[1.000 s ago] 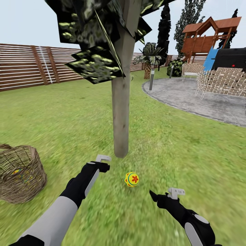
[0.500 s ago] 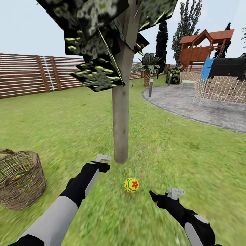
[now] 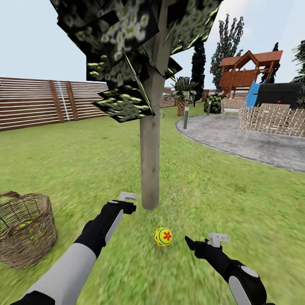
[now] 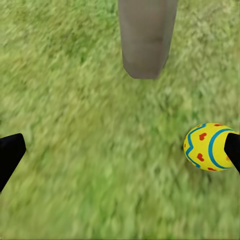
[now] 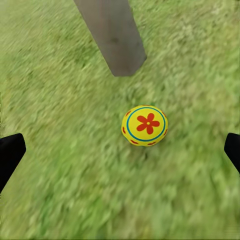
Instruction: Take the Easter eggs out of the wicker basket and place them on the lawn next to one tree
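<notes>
Head view: the lawn [image 3: 237, 199] spreads wide, with the tree [image 3: 149, 169] rising mid-frame and the wicker basket [image 3: 26, 235] well off to the robot's left. One Easter egg [image 3: 163, 236] lies on the grass near the trunk base, so roughly a third done by my reckoning; coloured shapes inside the basket suggest eggs remain. Left gripper [image 3: 127, 202] and right gripper [image 3: 203, 243] both spread wide, empty. Right wrist view alone shows the egg's red flower motif square-on; the left wrist view catches only its banded flank.
</notes>
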You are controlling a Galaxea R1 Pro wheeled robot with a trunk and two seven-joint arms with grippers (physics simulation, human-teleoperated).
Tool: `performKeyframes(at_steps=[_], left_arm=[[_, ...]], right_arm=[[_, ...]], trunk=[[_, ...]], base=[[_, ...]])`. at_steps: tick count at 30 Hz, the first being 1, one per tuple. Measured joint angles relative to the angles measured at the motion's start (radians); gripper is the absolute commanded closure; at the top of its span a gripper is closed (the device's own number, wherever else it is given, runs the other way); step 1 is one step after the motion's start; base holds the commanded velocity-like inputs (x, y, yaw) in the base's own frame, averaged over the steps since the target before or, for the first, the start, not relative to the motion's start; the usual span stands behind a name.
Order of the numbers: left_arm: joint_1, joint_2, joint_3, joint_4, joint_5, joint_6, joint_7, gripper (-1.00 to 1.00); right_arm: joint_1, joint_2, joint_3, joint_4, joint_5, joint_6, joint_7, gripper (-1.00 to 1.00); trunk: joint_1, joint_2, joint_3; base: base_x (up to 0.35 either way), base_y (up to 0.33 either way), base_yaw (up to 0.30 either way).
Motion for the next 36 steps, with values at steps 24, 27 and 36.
performKeyframes(at_steps=[24,27,36], left_arm=[[0.000,0.000,-0.002,0.001,-0.001,0.000,0.014,-1.00],[0.000,-0.001,-0.002,0.001,-0.001,0.000,0.014,-1.00],[0.000,-0.001,-0.003,0.002,-0.001,0.000,0.014,-1.00]], right_arm=[[0.000,0.000,0.000,0.000,0.000,0.000,0.001,-1.00],[0.000,0.000,0.000,0.000,0.000,0.000,0.001,-1.00],[0.000,0.000,-0.001,0.000,-0.002,-0.001,0.002,-1.00]], trunk=[[-0.011,0.006,0.093],[-0.012,0.006,0.105],[-0.016,0.008,0.139]], base=[[0.000,0.000,0.000],[0.000,0.000,0.000],[0.000,0.000,0.000]])
